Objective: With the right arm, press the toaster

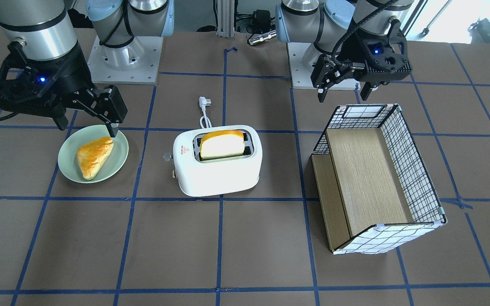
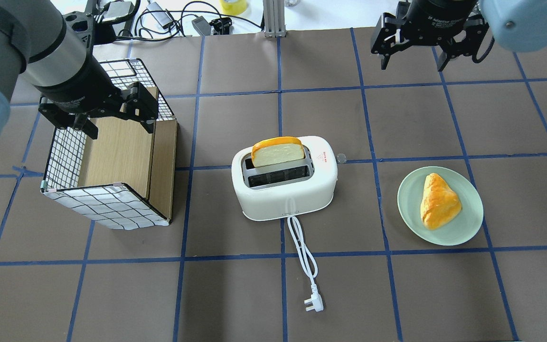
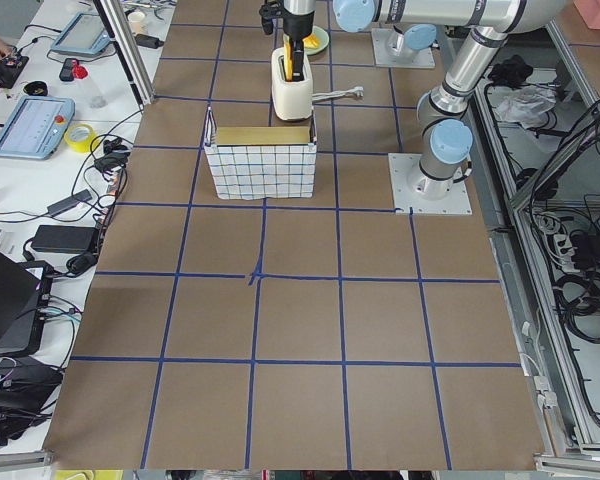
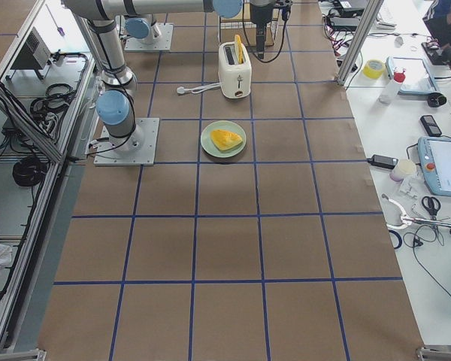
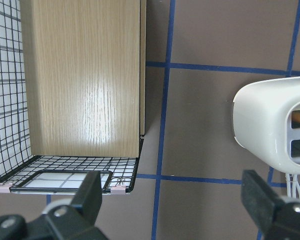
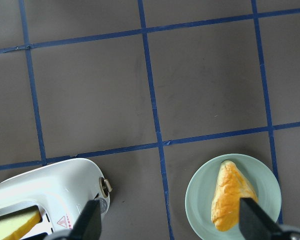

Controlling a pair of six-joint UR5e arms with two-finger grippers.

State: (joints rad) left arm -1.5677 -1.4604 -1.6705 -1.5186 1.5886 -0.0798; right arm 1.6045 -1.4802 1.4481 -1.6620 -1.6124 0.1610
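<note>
The white two-slot toaster (image 1: 217, 172) (image 2: 285, 197) stands mid-table with a slice of bread (image 1: 222, 144) upright in one slot. Its clear knob (image 1: 167, 156) and small lever (image 1: 172, 173) are on the end that faces the plate. My right gripper (image 1: 87, 125) (image 2: 413, 59) is open and empty. It hangs above the table beside the plate, apart from the toaster's knob end. In the right wrist view the toaster's knob end (image 6: 55, 192) shows at lower left. My left gripper (image 1: 343, 93) (image 2: 119, 127) is open and empty over the box.
A pale green plate (image 1: 68, 148) (image 2: 468, 223) holds a golden pastry (image 1: 94, 157) to the toaster's knob side. A grid-patterned box (image 1: 411, 170) (image 2: 107, 204) with a wooden base lies on the other side. The white cord (image 2: 302, 251) trails from the toaster toward the robot.
</note>
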